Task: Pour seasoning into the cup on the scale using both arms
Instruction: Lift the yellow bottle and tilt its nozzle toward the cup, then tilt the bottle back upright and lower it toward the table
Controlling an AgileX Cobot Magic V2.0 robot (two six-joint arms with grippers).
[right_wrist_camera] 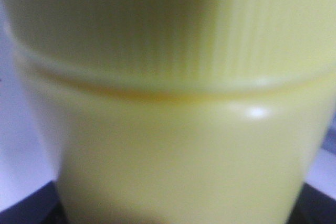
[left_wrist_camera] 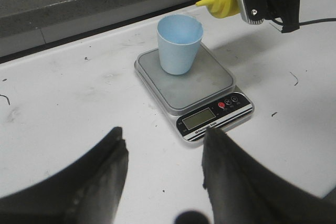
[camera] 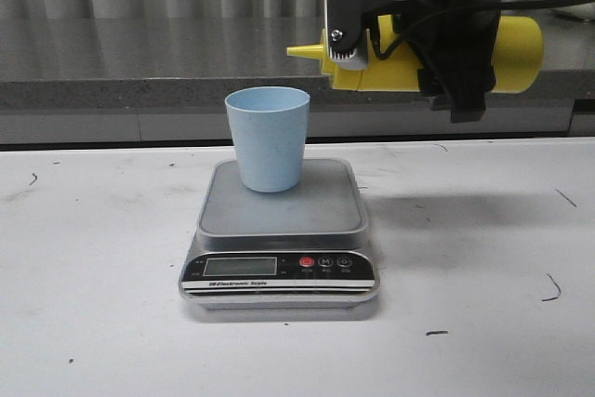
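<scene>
Standing upright on the scale [camera: 279, 206], centre of white worktop [camera: 102, 323]: pale blue cup [camera: 268, 137]. Front view: right tool [camera: 346, 44] clamps yellow seasoning bottle [camera: 516, 53] horizontally, nozzle above the cup's right side. Right wrist view: blurred bottle body only. Left wrist view: left tool [left_wrist_camera: 163, 177], part open, holding nothing, near the scale's display.

The bottle [camera: 521, 53] is yellow; the cup [camera: 268, 137] is light blue; the scale [camera: 279, 230] is silver with a red button [camera: 307, 262].

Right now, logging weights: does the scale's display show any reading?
No: the scale LCD looks blank under the cup.
</scene>
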